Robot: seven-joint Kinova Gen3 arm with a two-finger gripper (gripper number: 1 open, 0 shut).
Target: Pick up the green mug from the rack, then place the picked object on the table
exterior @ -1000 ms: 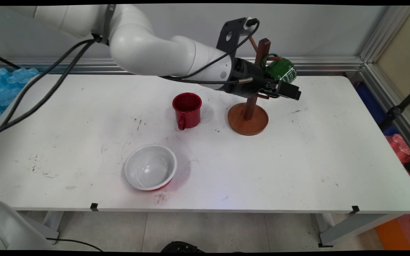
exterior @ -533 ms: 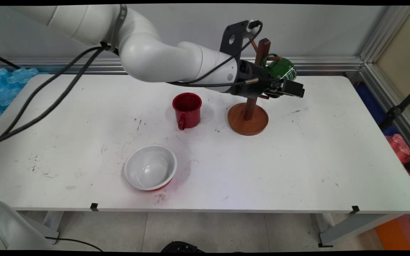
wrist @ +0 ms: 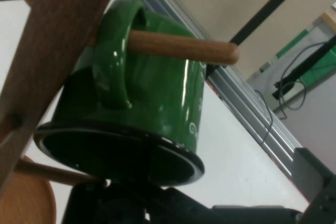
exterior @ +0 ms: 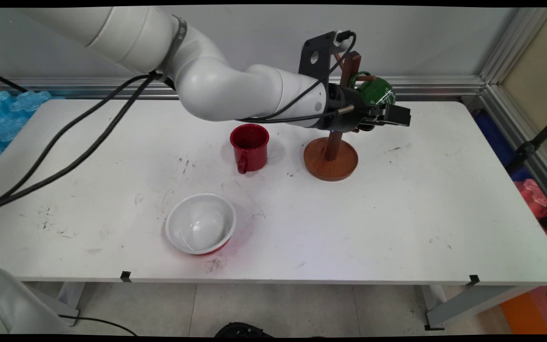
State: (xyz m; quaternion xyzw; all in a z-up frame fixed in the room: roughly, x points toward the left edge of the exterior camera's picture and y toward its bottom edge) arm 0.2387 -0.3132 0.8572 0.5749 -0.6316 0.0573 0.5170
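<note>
Now: gripper (exterior: 390, 116) at green mug (exterior: 375, 92) on wooden mug tree (exterior: 333, 142).
Mug hangs by handle on peg, rim w/ gripper just beneath; fingers spread: fully open. Red mug (exterior: 249, 146) nearby on table (exterior: 444, 204).

The arm hides the middle of the wooden mug stand (exterior: 330, 159), and the claw (exterior: 387, 116) covers the green mug's (exterior: 375, 92) lower side; its fingers are open and do not grip the rim
</note>
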